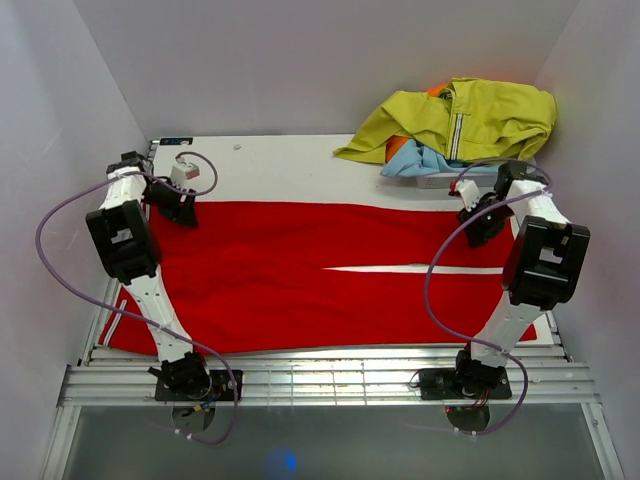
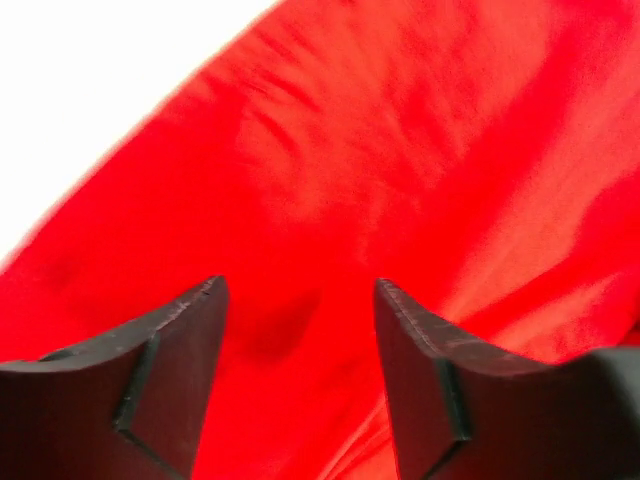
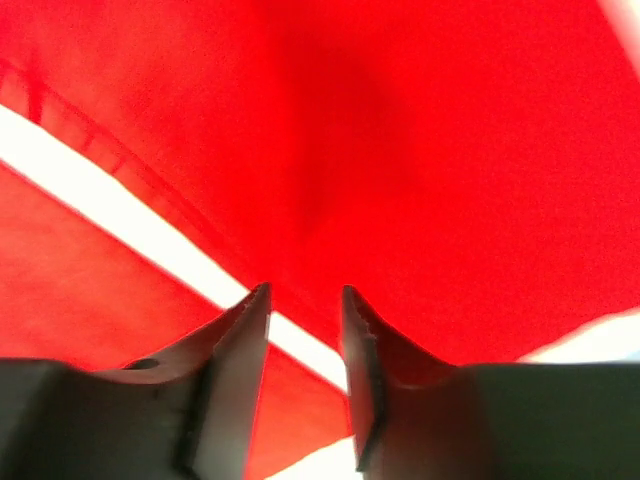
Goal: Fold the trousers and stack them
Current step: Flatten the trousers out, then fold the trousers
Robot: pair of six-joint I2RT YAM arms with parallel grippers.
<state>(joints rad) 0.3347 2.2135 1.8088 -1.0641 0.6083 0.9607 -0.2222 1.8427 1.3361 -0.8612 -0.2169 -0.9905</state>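
Note:
The red trousers [image 1: 300, 270] lie spread flat across the table, waist to the left and the two legs running right, with a thin white slit between the legs. My left gripper [image 1: 185, 212] sits on their far left corner. In the left wrist view its jaws [image 2: 300, 285] stand fairly wide, with red cloth [image 2: 400, 150] filling the gap and creasing against the right finger. My right gripper [image 1: 478, 225] is on the far right edge, at the leg end. Its jaws [image 3: 305, 290] stand narrow over the white slit between the legs.
A yellow-green jacket [image 1: 470, 120] lies heaped at the back right over a light blue garment [image 1: 420, 160] and something orange [image 1: 398, 148]. Bare white table [image 1: 280, 165] runs behind the trousers. Grey walls close in on both sides, and a metal rail [image 1: 330, 375] lines the near edge.

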